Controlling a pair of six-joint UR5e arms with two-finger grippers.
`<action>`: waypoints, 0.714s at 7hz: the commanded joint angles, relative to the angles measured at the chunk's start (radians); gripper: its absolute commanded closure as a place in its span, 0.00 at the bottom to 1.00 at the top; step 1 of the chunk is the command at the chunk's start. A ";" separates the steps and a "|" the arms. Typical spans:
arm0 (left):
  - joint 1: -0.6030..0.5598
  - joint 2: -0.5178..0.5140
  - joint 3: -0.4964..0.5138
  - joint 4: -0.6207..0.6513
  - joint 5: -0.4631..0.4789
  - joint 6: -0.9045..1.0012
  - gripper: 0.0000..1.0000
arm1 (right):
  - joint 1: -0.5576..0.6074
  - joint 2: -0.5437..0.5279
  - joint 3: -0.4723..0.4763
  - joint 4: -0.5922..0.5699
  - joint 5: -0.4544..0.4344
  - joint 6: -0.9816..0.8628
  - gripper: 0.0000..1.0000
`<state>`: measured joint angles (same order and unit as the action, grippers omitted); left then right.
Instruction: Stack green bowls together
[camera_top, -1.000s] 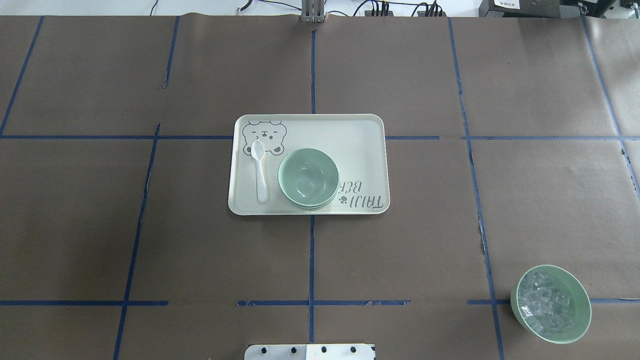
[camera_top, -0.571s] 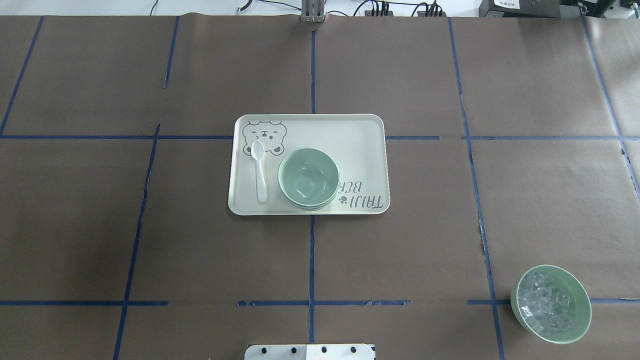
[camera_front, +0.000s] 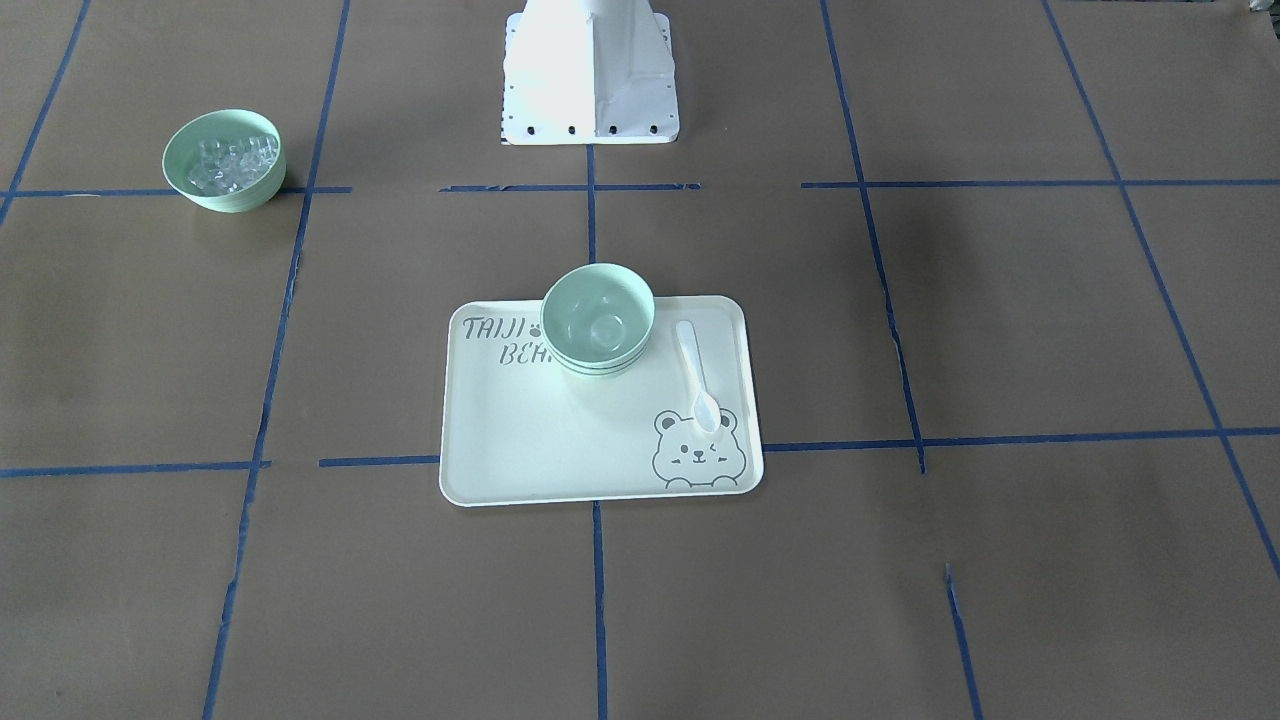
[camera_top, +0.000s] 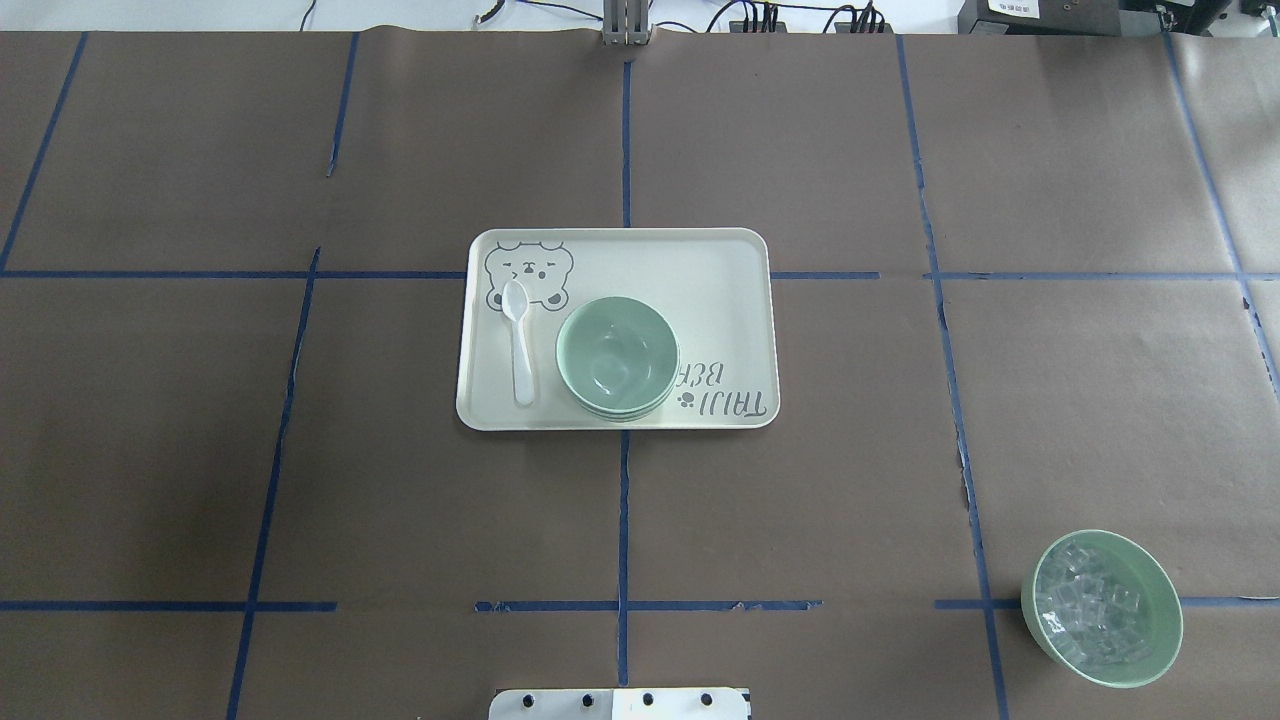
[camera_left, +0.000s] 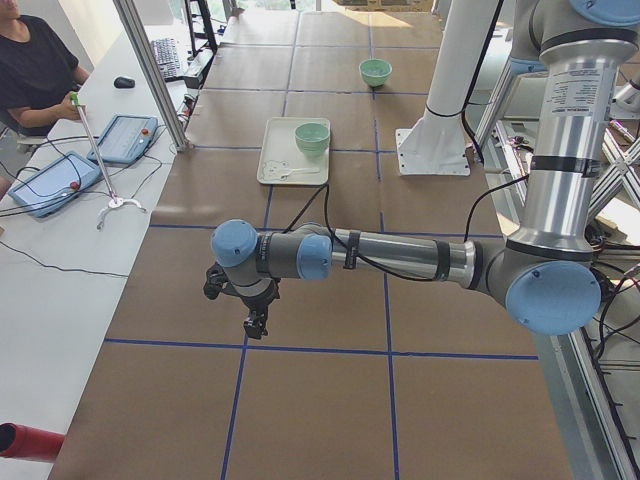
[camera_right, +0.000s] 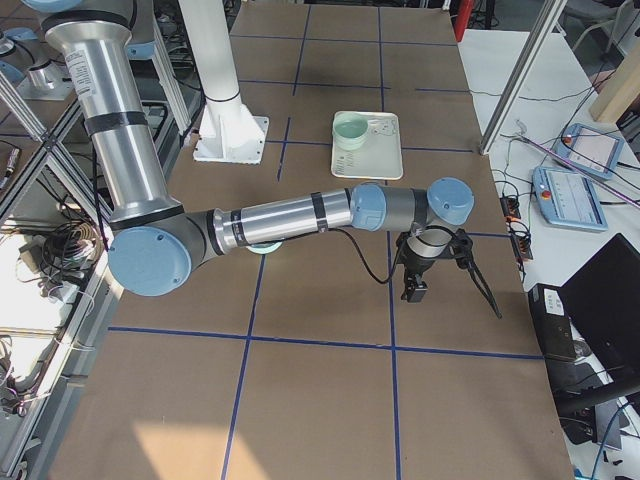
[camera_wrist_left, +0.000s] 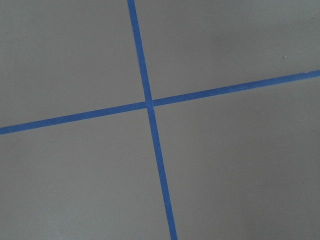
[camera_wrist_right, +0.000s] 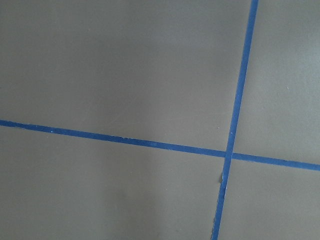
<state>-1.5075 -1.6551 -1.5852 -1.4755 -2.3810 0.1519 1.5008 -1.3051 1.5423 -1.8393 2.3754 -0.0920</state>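
The green bowls (camera_top: 617, 358) sit nested in one stack on the pale bear-print tray (camera_top: 720, 250); three rims show at the stack's side in the front-facing view (camera_front: 598, 318). The stack also shows in the left side view (camera_left: 312, 137) and the right side view (camera_right: 351, 130). My left gripper (camera_left: 255, 325) hangs over bare table far from the tray, at the table's left end. My right gripper (camera_right: 413, 290) hangs over bare table at the right end. I cannot tell whether either is open or shut. Both wrist views show only brown paper and blue tape.
A white spoon (camera_top: 519, 345) lies on the tray beside the stack. A green bowl with clear ice-like cubes (camera_top: 1102, 608) stands near the table's front right. The robot's white base (camera_front: 590, 70) is at the near edge. An operator sits beyond the far edge.
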 joint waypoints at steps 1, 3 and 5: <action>-0.098 -0.044 -0.006 0.053 0.000 0.000 0.00 | -0.001 0.000 -0.007 0.002 -0.001 0.006 0.00; -0.100 -0.043 -0.007 0.055 0.002 0.002 0.00 | -0.001 0.000 -0.005 0.002 -0.002 0.006 0.00; -0.096 -0.046 0.002 0.052 0.002 0.000 0.00 | -0.001 -0.002 -0.001 0.000 0.022 0.006 0.00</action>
<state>-1.6054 -1.7001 -1.5891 -1.4219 -2.3793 0.1530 1.5003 -1.3059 1.5385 -1.8381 2.3781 -0.0859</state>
